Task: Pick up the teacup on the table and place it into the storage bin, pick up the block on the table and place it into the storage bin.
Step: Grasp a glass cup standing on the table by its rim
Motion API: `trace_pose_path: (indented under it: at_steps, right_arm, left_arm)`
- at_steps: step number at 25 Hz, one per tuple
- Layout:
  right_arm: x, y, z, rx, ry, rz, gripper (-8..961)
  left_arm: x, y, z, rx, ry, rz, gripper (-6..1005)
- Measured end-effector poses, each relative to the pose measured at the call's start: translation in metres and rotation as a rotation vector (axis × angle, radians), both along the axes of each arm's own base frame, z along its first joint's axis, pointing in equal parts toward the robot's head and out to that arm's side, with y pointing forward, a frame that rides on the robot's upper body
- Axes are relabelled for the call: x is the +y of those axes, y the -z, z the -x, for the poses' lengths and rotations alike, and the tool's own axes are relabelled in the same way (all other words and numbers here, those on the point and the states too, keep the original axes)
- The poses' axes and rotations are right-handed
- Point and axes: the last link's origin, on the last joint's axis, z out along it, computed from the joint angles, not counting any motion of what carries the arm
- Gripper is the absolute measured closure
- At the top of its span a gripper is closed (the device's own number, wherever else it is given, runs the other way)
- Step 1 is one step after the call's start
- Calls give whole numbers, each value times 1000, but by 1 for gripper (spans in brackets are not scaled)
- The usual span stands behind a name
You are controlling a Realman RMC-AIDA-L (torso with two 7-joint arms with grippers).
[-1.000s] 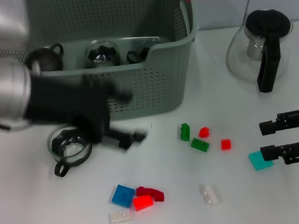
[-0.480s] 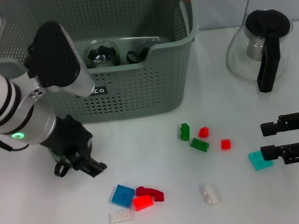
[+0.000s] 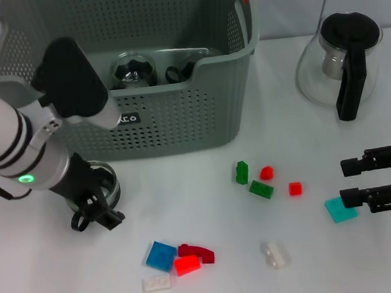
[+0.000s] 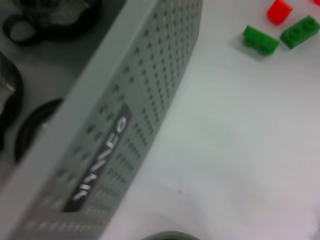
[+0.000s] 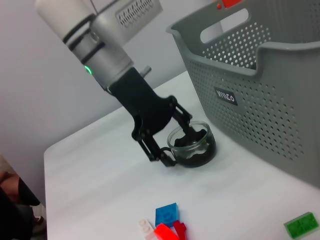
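Observation:
A glass teacup (image 3: 109, 185) with a dark handle stands on the white table in front of the grey-green storage bin (image 3: 179, 120). My left gripper (image 3: 98, 204) is down on it and open. In the right wrist view, one finger is inside the teacup (image 5: 197, 150) and the other is outside by the handle, so the left gripper (image 5: 175, 146) straddles the rim. Several small blocks lie on the table, among them a blue one (image 3: 161, 255) and a cyan one (image 3: 340, 209). My right gripper (image 3: 344, 183) is open and empty, well above the table over the cyan block.
Three glass cups (image 3: 133, 69) lie inside the bin. A glass pot with a black handle (image 3: 343, 63) stands at the back right. Green blocks (image 3: 260, 189) and red blocks (image 3: 295, 188) lie mid-table. The left wrist view shows the bin's wall and label (image 4: 100, 160).
My left arm has swung off the bin's front and come down, its gripper moving left onto the teacup. The right arm has not moved.

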Motion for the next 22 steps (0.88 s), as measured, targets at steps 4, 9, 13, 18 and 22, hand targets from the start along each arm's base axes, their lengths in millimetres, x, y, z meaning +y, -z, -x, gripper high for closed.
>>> trace_pose_path:
  at_steps: [4,9,13,18,22]
  right_arm:
    - [0,0,0,-1,-1,-1,240]
    - [0,-1,-1,-3,0,-3,239]
    - [1,-2,-1,-5,0,-5,239]
    - [1,-3,-2,-7,0,-6,240]
    - [0,-3,-2,-7,1,-6,255]
  left_arm:
    - [1,10,5,9,-11,5,185]
    - [3,17,8,8,-32,-2,187]
    - [3,20,10,11,-51,4,188]
    - [3,19,7,0,-45,3,274]
    - [4,21,10,7,-58,8,411]
